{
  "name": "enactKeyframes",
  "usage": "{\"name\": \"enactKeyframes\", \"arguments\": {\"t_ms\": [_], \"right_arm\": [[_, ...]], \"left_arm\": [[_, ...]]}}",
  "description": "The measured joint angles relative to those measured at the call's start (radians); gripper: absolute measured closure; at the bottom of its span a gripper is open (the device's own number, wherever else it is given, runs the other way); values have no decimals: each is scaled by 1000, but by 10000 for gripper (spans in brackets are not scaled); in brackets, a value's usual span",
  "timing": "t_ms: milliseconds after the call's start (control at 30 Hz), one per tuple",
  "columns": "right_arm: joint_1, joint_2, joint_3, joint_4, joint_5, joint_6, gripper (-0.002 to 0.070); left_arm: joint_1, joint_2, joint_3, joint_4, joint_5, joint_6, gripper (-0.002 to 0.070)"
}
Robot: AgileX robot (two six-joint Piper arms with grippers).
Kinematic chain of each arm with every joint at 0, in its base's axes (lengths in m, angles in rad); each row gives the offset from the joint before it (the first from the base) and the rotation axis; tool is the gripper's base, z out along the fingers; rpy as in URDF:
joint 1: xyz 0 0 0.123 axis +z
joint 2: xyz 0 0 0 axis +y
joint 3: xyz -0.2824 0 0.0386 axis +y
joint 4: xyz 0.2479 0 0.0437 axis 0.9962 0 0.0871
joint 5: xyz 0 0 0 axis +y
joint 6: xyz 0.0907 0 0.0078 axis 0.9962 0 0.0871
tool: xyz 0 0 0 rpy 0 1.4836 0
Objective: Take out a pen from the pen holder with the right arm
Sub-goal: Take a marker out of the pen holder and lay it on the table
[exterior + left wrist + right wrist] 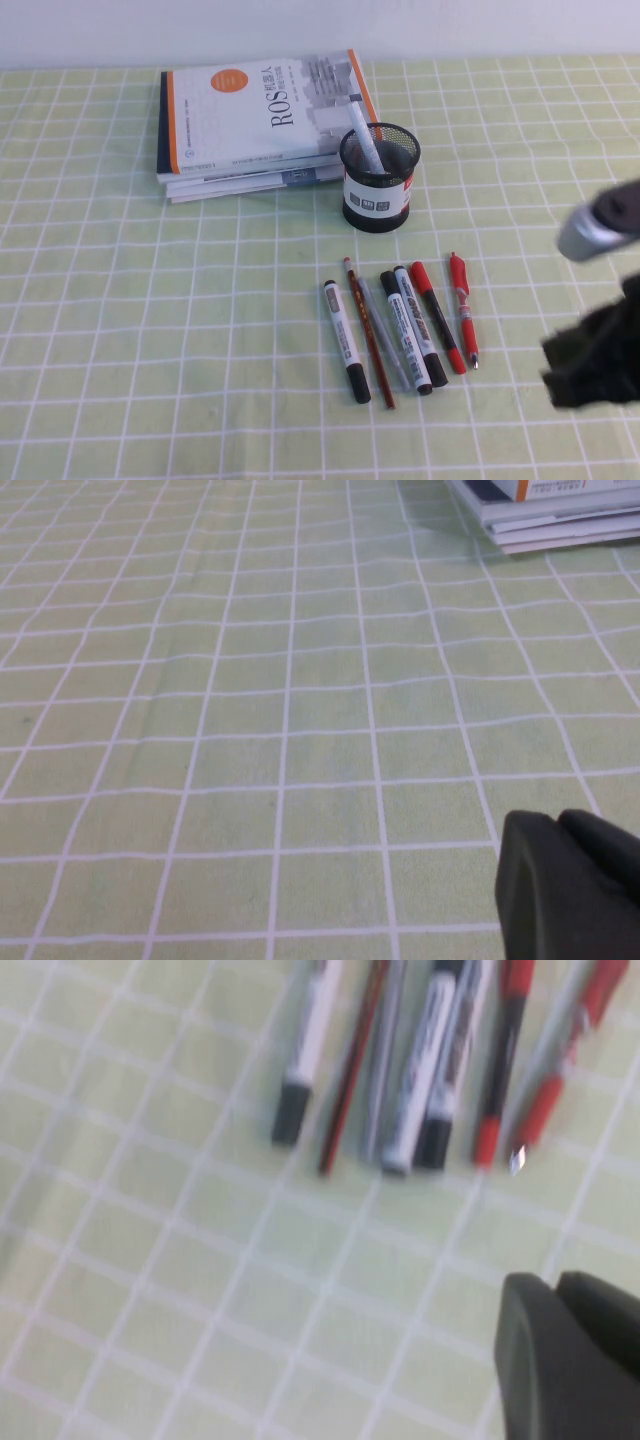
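Observation:
A black mesh pen holder (378, 190) stands in front of the books, with a grey-white pen (364, 138) sticking up out of it. Several pens and markers lie in a row on the cloth before it, from a black-and-white marker (346, 341) to a red pen (463, 309). My right gripper (588, 368) hangs at the table's right edge, to the right of that row and apart from it. Its fingers are shut with nothing between them. In the right wrist view the right gripper (556, 1290) is short of the pen row (430, 1060). My left gripper (556, 825) is shut and empty over bare cloth.
A stack of books (255, 115) lies behind and left of the holder, and its corner (560, 520) shows in the left wrist view. A green checked cloth (150, 320) covers the table.

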Motion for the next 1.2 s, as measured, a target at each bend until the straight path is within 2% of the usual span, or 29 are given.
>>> {"name": "enactKeyframes", "arguments": {"t_ms": [133,300,433,567,900,1033,1200], "right_arm": [[0,-93,47,28,112,0,688],[0,-166,97,23,148,-26,688],[0,-205,150,-15,77,-38,688],[-30,-236,259,-57,-84,-41,688],[-386,-492,704,-115,-660,-44,688],[-502,-624,819,-125,-719,-44,688],[-591,-785,893,-127,-734,-44,688]], "left_arm": [[0,0,0,0,0,0,681],[0,0,0,0,0,0,681],[0,0,0,0,0,0,681],[0,0,0,0,0,0,681],[0,0,0,0,0,0,681],[0,0,0,0,0,0,681],[0,0,0,0,0,0,681]]}}
